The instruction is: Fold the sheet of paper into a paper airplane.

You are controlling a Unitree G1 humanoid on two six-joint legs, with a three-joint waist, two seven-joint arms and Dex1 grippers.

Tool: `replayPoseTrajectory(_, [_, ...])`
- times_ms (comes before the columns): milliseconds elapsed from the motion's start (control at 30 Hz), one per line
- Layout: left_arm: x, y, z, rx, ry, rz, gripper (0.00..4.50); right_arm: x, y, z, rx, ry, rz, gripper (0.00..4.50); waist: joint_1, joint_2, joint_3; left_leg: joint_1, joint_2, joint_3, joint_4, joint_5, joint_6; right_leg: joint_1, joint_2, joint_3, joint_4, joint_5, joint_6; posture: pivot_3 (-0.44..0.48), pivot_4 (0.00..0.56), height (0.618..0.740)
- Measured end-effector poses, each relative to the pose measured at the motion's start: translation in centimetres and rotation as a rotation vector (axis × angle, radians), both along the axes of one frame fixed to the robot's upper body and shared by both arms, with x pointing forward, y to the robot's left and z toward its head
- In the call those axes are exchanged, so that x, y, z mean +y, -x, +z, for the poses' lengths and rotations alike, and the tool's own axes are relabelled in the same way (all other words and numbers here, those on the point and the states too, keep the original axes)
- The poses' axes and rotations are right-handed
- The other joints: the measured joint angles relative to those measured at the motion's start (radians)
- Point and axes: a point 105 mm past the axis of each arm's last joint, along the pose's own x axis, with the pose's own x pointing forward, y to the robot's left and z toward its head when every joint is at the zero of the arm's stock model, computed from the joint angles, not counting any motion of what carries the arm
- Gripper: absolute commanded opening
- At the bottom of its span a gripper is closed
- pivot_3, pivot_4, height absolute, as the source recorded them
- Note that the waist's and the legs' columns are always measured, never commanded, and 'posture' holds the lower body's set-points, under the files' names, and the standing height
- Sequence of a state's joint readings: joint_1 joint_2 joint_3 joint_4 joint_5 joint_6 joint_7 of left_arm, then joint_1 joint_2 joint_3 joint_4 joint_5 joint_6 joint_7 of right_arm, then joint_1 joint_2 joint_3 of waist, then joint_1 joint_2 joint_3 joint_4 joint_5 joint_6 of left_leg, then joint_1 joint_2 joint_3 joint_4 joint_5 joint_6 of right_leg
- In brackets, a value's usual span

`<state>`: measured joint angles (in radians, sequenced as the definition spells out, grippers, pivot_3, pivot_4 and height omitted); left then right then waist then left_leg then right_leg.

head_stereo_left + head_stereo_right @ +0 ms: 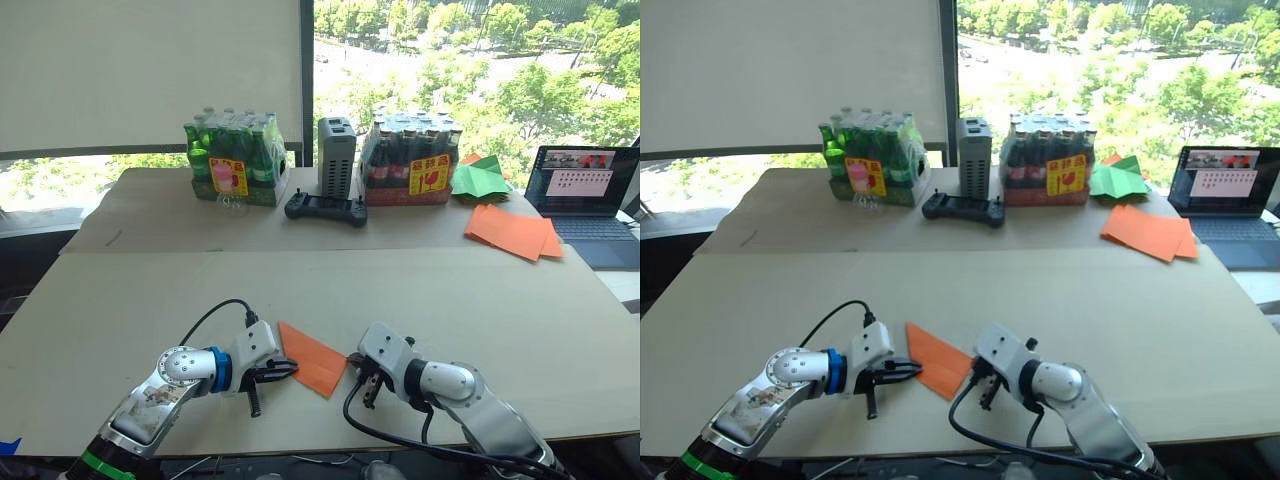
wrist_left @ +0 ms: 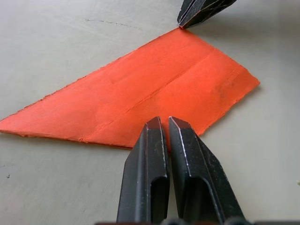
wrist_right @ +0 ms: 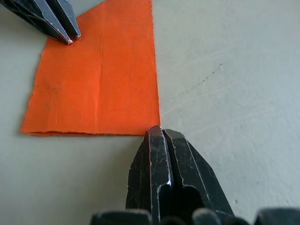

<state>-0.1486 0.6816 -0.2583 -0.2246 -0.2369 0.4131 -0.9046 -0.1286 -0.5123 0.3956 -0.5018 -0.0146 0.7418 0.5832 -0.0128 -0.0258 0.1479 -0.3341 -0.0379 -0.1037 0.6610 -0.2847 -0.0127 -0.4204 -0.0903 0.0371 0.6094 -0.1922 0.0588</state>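
Note:
The orange sheet of paper [image 1: 312,358] lies flat on the table near its front edge, folded into a small layered wedge with a long crease, the paper airplane [image 2: 154,89]. My left gripper [image 1: 290,368] is shut, its tips resting at the wedge's left long edge [image 2: 161,121]. My right gripper [image 1: 354,362] is shut too, and its tip touches the wedge's right corner [image 3: 161,130]. Neither gripper has the paper between its fingers. The left wrist view has the right gripper [image 2: 180,23] at the far corner, and the right wrist view has the left gripper [image 3: 70,38] there.
A thicker pile of orange sheets [image 1: 510,232] and a green paper shape [image 1: 478,180] lie far right, beside a laptop [image 1: 590,190]. Two bottle packs [image 1: 232,160] [image 1: 412,160], a grey box [image 1: 336,155] and a black controller [image 1: 325,209] stand at the back.

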Motion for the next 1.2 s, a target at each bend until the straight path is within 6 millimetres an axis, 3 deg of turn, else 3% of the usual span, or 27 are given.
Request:
replayPoseTrajectory(233, [-0.1,-0.1,0.2,-0.005,0.011,0.003,0.28,-0.5,0.0,0.9,0.014,-0.096,-0.038,0.0,0.001,0.0,0.001,-0.001,0.0,0.0,0.0,0.0,0.0,-0.002,0.0,0.0,0.0,0.0,0.0,0.0,0.15,0.723])
replayPoseTrajectory(367, [1.1,-1.0,1.3,0.007,0.063,0.089,0.28,-0.8,-0.4,4.3,-0.039,-0.273,-0.068,0.0,-0.008,0.0,0.009,-0.003,0.001,0.0,0.0,0.0,0.0,-0.005,0.001,0.0,0.001,0.0,0.0,0.0,0.15,0.723])
replayPoseTrajectory(467, [2.4,-1.6,3.6,0.0,0.126,0.143,0.28,-1.0,-0.2,6.5,-0.092,-0.343,-0.061,0.0,-0.01,-0.001,0.016,-0.004,0.003,-0.001,0.0,0.0,0.0,-0.007,0.003,-0.001,0.001,0.0,-0.001,0.0,0.15,0.723])
replayPoseTrajectory(600, [3.7,-1.9,7.1,-0.044,0.17,0.141,0.28,-0.2,0.4,7.5,-0.095,-0.387,-0.025,0.0,-0.008,0.0,0.018,-0.005,0.001,-0.001,0.0,0.0,0.0,-0.008,0.001,-0.001,0.0,0.0,-0.001,0.0,0.15,0.723])
replayPoseTrajectory(767, [3.8,-1.6,7.5,-0.056,0.133,0.061,1.73,0.3,0.7,7.8,-0.103,-0.395,-0.006,0.0,-0.005,-0.001,0.018,-0.006,-0.001,0.0,0.0,0.0,0.0,-0.007,-0.001,-0.001,0.0,0.0,-0.001,0.0,0.15,0.723])
replayPoseTrajectory(900, [3.5,-2.1,6.6,-0.114,0.026,-0.081,3.12,0.2,0.5,7.3,-0.085,-0.38,-0.015,0.0,0.0,-0.001,0.019,-0.006,0.0,0.0,0.0,0.0,0.0,-0.007,0.0,-0.001,0.0,0.0,-0.002,0.0,0.15,0.723])
replayPoseTrajectory(1033, [2.9,-3.4,6.3,-0.227,-0.092,-0.25,3.12,0.0,0.4,6.9,-0.075,-0.362,-0.022,0.0,0.0,-0.001,0.019,-0.006,-0.001,0.0,0.0,0.0,0.0,-0.007,0.0,-0.001,-0.001,0.0,-0.002,0.0,0.15,0.723])
replayPoseTrajectory(1200, [2.3,-3.8,4.3,-0.253,-0.162,-0.388,3.12,-0.2,0.3,6.8,-0.076,-0.357,-0.035,0.0,-0.007,-0.001,0.019,-0.01,-0.001,0.0,0.0,0.0,0.0,-0.011,0.0,-0.001,-0.001,0.003,-0.007,0.0,0.15,0.723])
